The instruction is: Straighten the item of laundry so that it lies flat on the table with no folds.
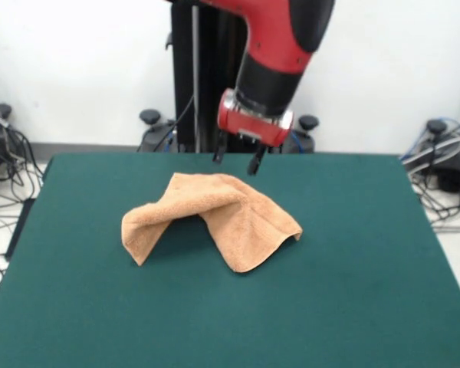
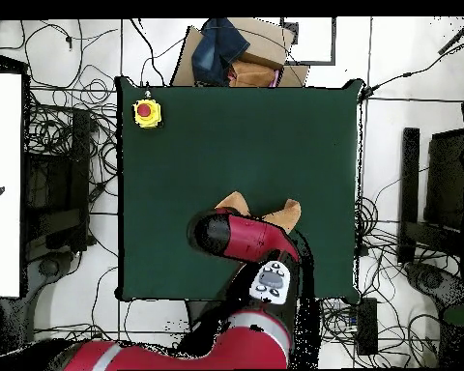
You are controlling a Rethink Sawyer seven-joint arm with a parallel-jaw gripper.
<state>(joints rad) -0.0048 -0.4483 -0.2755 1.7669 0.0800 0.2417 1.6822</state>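
Green felt covers the table [image 1: 368,291], and on it, near the middle, lies the towel [image 1: 215,218], crumpled and folded over itself. Its long axis runs roughly side to side in the front view, one corner pointing down to the left, a second toward the camera, a third out to the right. A raised fold at its top edge sits just below the fingers [image 1: 255,162] of the gripper [image 1: 236,159], which hang apart, empty, not touching the cloth. From overhead the arm [image 2: 241,237] hides most of the towel. Well away from the fingers, a yellow box with a red button [image 2: 146,113] stands at a table corner.
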